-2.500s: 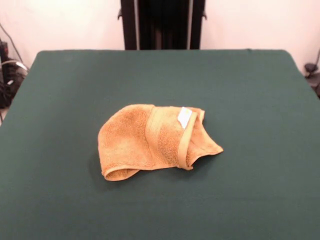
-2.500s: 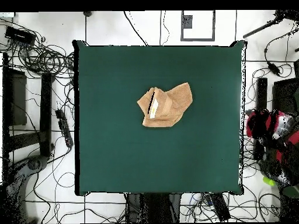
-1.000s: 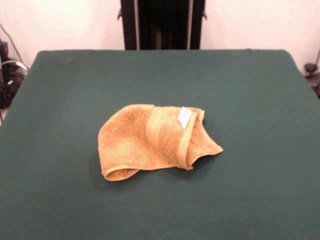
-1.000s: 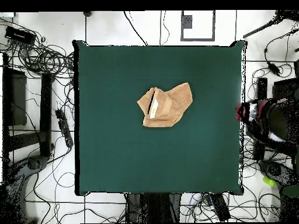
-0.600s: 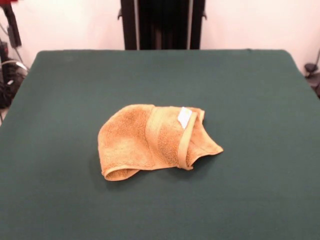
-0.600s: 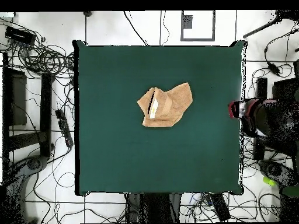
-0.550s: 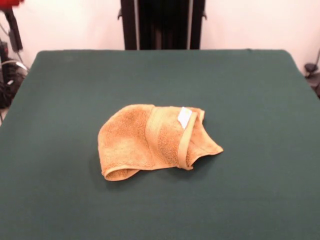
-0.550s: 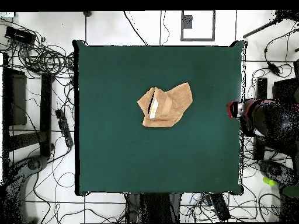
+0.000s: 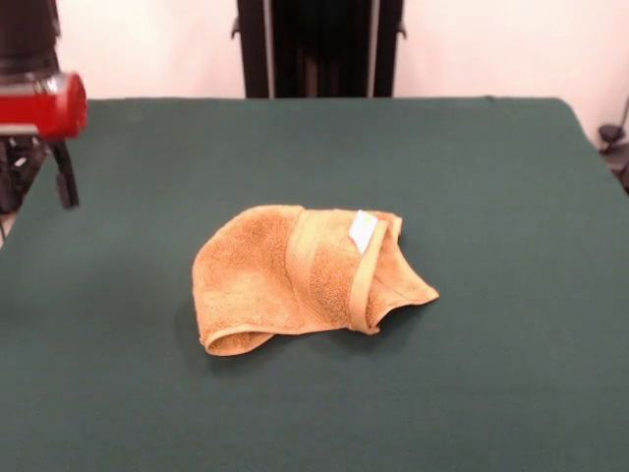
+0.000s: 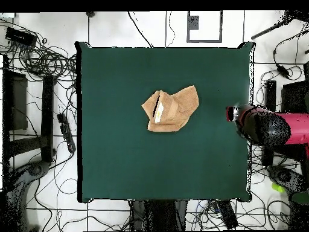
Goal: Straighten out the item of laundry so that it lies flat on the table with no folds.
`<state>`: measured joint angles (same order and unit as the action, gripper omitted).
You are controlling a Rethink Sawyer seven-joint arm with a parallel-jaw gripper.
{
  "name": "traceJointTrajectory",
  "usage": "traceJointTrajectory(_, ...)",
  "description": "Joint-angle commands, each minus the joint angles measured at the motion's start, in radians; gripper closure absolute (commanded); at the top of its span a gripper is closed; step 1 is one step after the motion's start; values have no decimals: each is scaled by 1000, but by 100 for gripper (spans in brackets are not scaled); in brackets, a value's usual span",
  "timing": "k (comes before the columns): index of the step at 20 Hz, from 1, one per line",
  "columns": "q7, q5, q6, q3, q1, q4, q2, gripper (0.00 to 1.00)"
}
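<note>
The orange-tan towel [image 9: 295, 275] lies crumpled and folded over itself near the middle of the dark green table [image 9: 491, 167]. Its white tag [image 9: 363, 230] faces up on a folded hem. In the overhead view the towel [image 10: 171, 109] sits a little above the middle of the table [image 10: 121, 157]. My gripper [image 9: 59, 177] hangs under the red arm at the table's left edge in the front view, well clear of the towel and empty. The overhead view shows the gripper [image 10: 232, 113] just inside the table's right edge, level with the towel.
The black pedestal [image 9: 319, 47] stands behind the table's far edge. Cables [image 10: 42, 57] and dark equipment [image 10: 18, 103] lie on the floor around the table. A framed square marker [image 10: 204, 25] lies on the floor beyond the table.
The red arm has swung in from off the table to its edge, bringing the gripper into the front view. The towel has not moved.
</note>
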<state>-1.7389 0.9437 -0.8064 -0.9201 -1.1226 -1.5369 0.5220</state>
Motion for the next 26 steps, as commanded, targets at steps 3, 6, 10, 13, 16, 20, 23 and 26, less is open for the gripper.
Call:
traceJointTrajectory(3, -108, 47, 101, 151, 167, 5, -71, 0)
traceJointTrajectory(6, -201, 44, 125, 197, 240, 13, -61, 0)
traceJointTrajectory(10, -313, 6, 150, 258, 335, 10, -33, 0)
traceJointTrajectory(13, -352, -46, 163, 286, 384, 4, -17, 0)
traceJointTrajectory(16, -354, -129, 205, 286, 393, -6, -31, 0)
traceJointTrajectory(20, -332, -188, 257, 305, 420, 9, -59, 0)
traceJointTrajectory(23, -338, -148, 255, 397, 506, 78, -60, 0)
traceJointTrajectory(26, -376, -39, 231, 528, 633, 200, -89, 0)
